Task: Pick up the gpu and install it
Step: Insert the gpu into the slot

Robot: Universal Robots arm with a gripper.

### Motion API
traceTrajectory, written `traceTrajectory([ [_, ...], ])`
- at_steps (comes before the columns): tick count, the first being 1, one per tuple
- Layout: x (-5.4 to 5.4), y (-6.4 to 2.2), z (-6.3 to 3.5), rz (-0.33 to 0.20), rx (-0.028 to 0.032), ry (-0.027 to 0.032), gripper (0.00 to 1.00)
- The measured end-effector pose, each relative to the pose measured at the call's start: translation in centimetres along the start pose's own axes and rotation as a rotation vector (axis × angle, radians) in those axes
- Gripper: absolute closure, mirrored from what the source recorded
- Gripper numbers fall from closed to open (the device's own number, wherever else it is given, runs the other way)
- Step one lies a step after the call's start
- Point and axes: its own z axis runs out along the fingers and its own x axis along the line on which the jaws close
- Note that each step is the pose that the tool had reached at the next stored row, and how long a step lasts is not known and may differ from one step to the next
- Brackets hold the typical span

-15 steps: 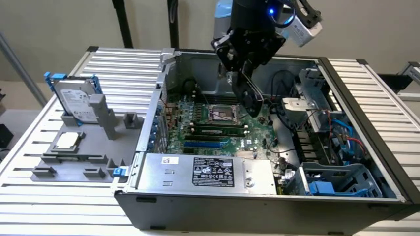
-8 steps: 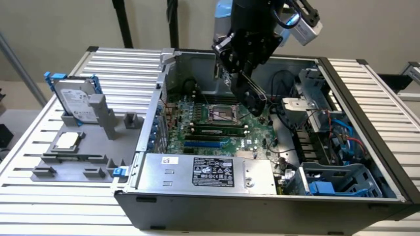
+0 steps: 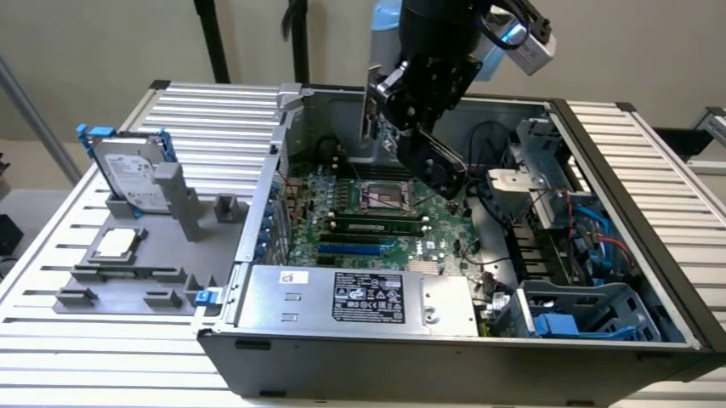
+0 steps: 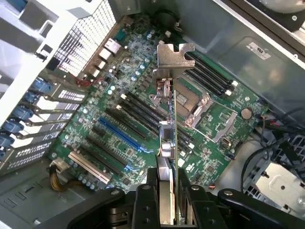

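- The claw is over the open computer case, near its back wall.
- It is clamped on the graphics card, one finger on each flat side.
- The graphics card hangs tilted in the air above the motherboard, not seated in any slot.
- From the wrist, the graphics card runs edge-on away from the claw, with its silver bracket at the far end.
- Below it on the motherboard lie the long blue slot and the processor socket.
- Outside the case, on the exterior view's left, a hard drive in a blue frame stands upright in a grey holder.
- A small square chip lies flat on that holder.
- The power supply sits at the case's near edge.
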Motion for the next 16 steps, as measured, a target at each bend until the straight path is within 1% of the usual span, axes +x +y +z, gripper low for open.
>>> traceTrajectory([
  [16, 0.01, -0.02, 0.46, -0.292, -0.0059, 0.0135, 0.72],
])
